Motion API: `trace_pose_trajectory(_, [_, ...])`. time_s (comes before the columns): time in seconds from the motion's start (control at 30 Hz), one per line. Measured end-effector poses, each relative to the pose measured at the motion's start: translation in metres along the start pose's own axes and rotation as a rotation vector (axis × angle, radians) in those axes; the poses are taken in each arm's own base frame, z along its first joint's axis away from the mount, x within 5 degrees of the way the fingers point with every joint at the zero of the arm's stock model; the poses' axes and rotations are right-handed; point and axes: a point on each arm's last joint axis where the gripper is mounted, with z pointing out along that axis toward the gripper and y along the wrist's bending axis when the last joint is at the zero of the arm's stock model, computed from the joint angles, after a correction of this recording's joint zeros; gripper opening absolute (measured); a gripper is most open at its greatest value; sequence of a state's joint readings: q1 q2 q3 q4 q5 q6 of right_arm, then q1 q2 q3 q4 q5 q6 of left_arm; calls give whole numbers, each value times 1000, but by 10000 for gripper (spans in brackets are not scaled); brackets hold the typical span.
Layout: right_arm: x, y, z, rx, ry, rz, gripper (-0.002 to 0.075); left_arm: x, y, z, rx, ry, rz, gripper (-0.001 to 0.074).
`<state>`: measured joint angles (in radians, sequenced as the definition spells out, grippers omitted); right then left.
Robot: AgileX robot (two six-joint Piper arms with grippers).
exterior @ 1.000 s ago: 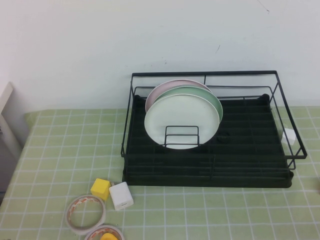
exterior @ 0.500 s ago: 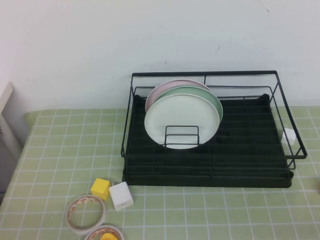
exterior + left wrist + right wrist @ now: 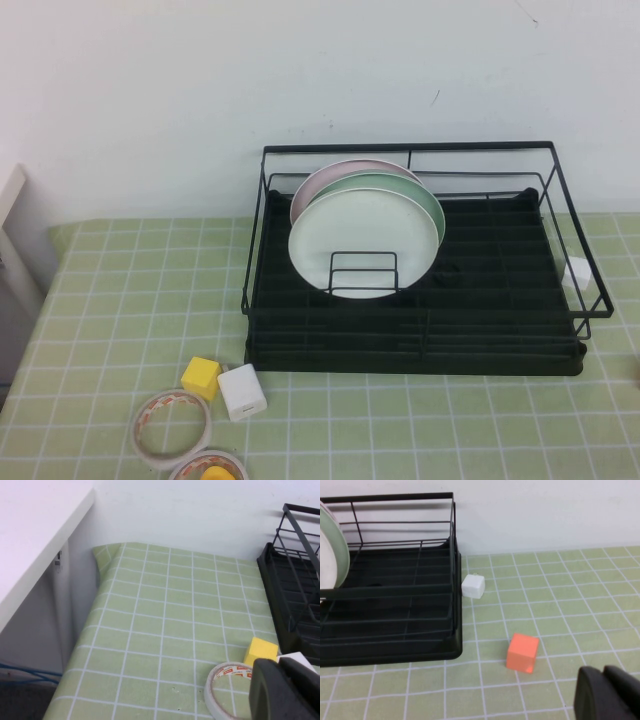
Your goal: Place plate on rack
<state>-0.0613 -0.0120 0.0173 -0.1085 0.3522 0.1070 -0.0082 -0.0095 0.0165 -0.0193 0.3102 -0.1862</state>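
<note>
My plate [image 3: 365, 246] stands in the rack [image 3: 500, 300]; my left gripper [image 3: 287, 690] and right gripper [image 3: 610, 692] look closed; tape roll [image 3: 227, 690] print is unreadable.

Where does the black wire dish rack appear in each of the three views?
High view: the rack sits centre-right on the table.
Left wrist view: one end of the rack shows at the picture's right edge, with the left gripper in the bottom right corner.
Right wrist view: the rack fills the left half, with the right gripper in the bottom right corner.
Shared landmark: the green checked tablecloth.
</note>
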Motion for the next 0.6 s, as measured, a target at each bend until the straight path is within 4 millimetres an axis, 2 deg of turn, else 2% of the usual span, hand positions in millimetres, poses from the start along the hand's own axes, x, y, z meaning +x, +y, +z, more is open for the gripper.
trace_pose_trajectory(0.6, [0,0,0,0,0,0,11,0,0,0,2,0,20,-1])
